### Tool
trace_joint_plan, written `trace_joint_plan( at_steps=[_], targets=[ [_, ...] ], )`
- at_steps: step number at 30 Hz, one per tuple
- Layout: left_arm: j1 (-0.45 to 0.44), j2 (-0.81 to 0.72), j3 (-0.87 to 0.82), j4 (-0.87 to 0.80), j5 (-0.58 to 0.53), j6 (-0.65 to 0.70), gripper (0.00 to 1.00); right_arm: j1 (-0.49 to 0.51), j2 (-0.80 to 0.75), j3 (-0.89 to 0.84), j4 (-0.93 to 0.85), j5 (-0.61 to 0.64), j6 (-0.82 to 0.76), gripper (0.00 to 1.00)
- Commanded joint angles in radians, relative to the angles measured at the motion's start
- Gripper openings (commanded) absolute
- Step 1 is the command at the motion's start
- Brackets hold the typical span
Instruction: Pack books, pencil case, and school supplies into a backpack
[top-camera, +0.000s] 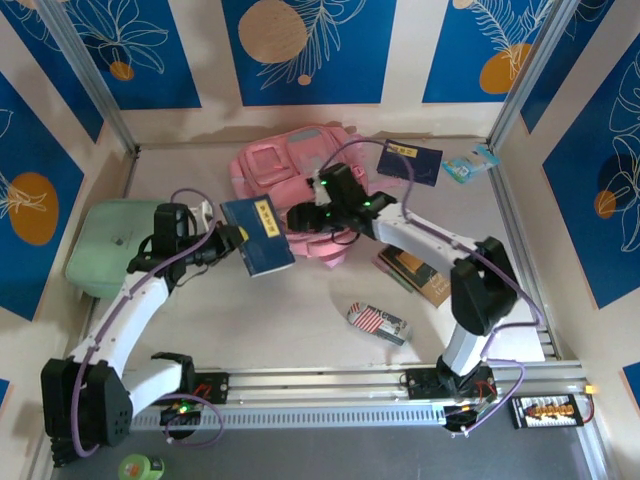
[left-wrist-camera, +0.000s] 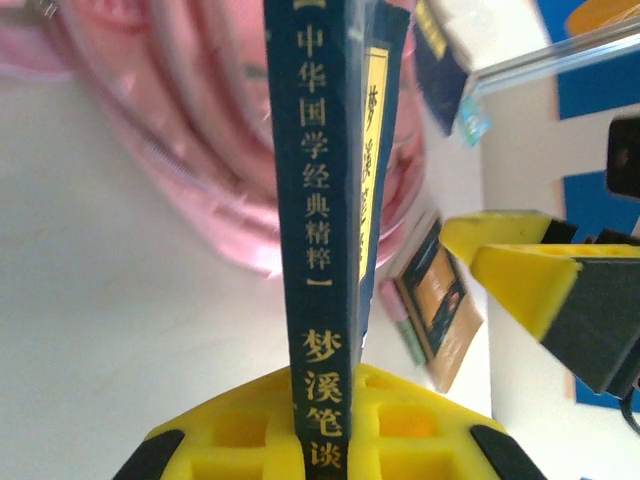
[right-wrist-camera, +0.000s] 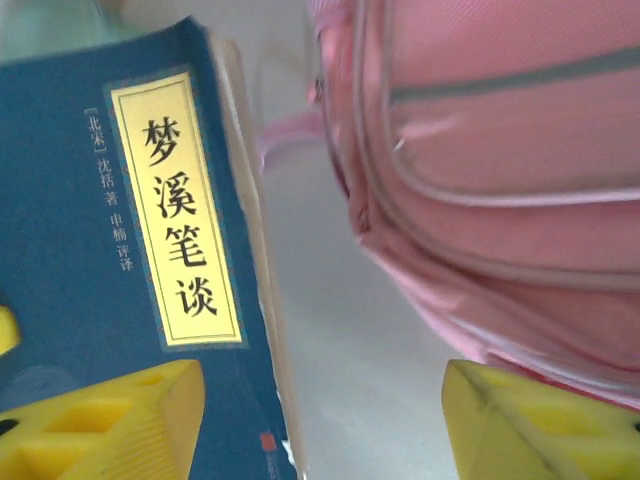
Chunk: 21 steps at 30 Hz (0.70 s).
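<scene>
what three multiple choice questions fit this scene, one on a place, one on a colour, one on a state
1. Where does the striped pencil case lie?
A. inside the backpack
B. on the table near the arm bases
C. on a shelf

2. What colour is the title label on the held navy book?
A. yellow
B. red
C. green

3. What state is the left hand in?
A. open, empty
B. shut on the pencil case
C. shut on the navy book

Answers: 1 B, it lies on bare table, apart from the pink backpack. 2 A, the right wrist view shows the label yellow. 3 C, its fingers clamp the book's spine.
</scene>
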<state>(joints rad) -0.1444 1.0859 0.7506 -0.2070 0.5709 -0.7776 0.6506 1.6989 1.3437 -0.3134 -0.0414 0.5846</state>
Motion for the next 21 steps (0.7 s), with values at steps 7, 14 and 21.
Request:
trace_joint_plan(
  at_steps=[7, 14, 21],
  targets=[
    [-0.043, 0.188, 0.15, 0.563, -0.075, -0.316, 0.0, -0.214, -0.151, -0.298, 0.5, -0.277, 0.421, 0.83],
    [-0.091, 0.322, 0.238, 0.73, -0.116, -0.481, 0.0, -0.23, -0.117, -0.358, 0.806, -0.39, 0.638, 0.92],
    [-0.142, 0.384, 0.288, 0.76, -0.148, -0.528, 0.0, -0.198, -0.061, -0.327, 0.945, -0.397, 0.729, 0.93]
  ],
)
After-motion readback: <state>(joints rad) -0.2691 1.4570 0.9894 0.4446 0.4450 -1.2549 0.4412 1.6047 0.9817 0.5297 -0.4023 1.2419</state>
